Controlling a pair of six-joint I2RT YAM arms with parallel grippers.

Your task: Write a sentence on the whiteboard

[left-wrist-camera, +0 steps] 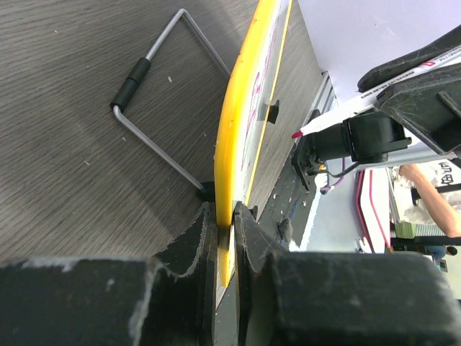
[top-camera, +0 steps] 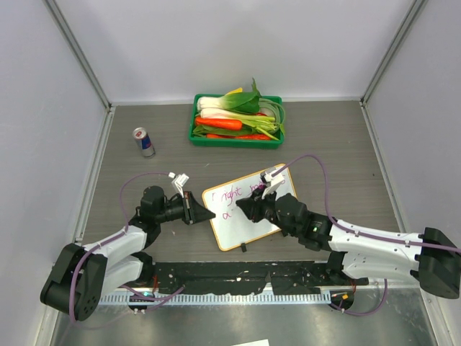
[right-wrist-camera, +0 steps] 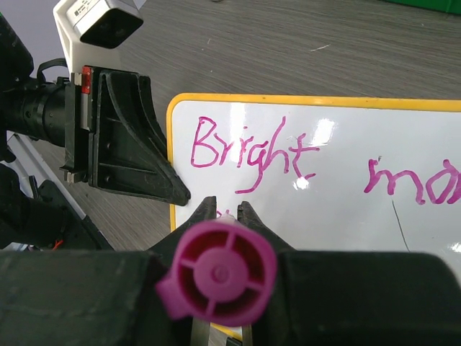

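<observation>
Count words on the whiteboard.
3 on the whiteboard: "Bright" top left, "mo..." right of it, partly hidden, and "a" begun on the second line. The right gripper, holding the marker, may hide more.

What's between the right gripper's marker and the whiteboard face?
Nothing visible. In the left wrist view the marker tip faces the whiteboard across a bare gap. The left gripper clamps only its edge, off to the side of the tip.
</observation>
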